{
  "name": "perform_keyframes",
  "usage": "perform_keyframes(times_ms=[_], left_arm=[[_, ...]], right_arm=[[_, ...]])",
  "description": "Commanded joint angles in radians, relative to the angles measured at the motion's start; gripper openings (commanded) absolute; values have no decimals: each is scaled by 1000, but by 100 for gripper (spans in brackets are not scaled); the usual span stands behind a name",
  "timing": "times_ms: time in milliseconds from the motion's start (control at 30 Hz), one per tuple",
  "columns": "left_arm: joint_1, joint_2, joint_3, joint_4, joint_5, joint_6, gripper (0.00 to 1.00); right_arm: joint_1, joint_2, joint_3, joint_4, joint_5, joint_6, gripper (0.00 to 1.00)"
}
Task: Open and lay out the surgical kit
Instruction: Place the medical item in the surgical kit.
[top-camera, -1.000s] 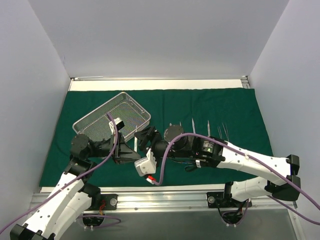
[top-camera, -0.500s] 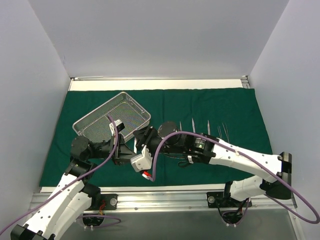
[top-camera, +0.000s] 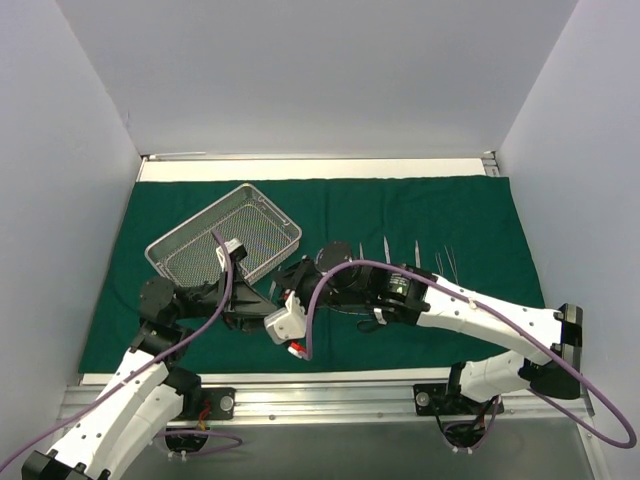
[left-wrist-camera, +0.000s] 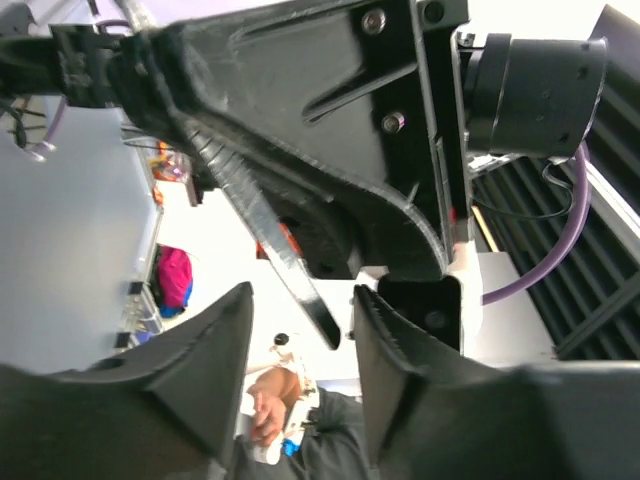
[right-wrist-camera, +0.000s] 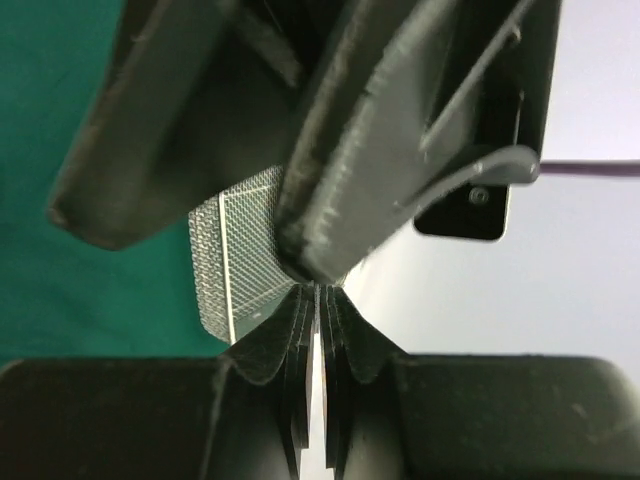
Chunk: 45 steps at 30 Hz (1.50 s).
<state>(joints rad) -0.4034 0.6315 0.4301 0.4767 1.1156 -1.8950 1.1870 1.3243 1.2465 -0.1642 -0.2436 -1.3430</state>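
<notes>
The dark green cloth (top-camera: 450, 215) lies spread flat. The silver wire-mesh tray (top-camera: 225, 240) rests askew at its back left; a corner of the tray (right-wrist-camera: 235, 270) shows in the right wrist view. Both grippers meet tip to tip just right of the tray. My left gripper (top-camera: 262, 300) (left-wrist-camera: 302, 295) is open, and the tip of a slender steel instrument (left-wrist-camera: 280, 255) hangs free between its fingers. My right gripper (top-camera: 287, 283) (right-wrist-camera: 318, 290) is shut on that instrument's other end, directly facing the left gripper's fingers (right-wrist-camera: 380, 130).
Several slender steel instruments (top-camera: 387, 250) lie in a row on the cloth right of centre, ending with a pair (top-camera: 445, 262). A ring-handled instrument (top-camera: 378, 322) lies under the right forearm. White walls close in on both sides and behind the cloth.
My right gripper has moved left to the left gripper and shut on the steel instrument. The left gripper, shut on it before, has opened.
</notes>
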Motion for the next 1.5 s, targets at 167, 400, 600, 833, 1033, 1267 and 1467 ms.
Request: perform_keyframes(times_ms=[167,400,600,833,1033,1267,1467], left_arm=[[57,62,64,-18,-21,137,60],[293,207,163,-102,78,264,58],[333,318,251,-285,29,407,56],[337,408,360,-547,3,568,56],[341,458,393,-590,7,585,55],[341,496,443,-667,12,648,54],[341,513,450,-665,13,649,54]], right_arm=[[-138,-13,-39,9,-105,276,0],[-338,-40,-188,139,-161,720,0],[-525,53,-196,258,-258,1202,0],[-690,434,22,62,-359,1580,0],[-705,605,145,-51,-408,1579,0],[-714,654,134,-64,-425,1622,0],[-719,648,110,-60,-444,1653,0]])
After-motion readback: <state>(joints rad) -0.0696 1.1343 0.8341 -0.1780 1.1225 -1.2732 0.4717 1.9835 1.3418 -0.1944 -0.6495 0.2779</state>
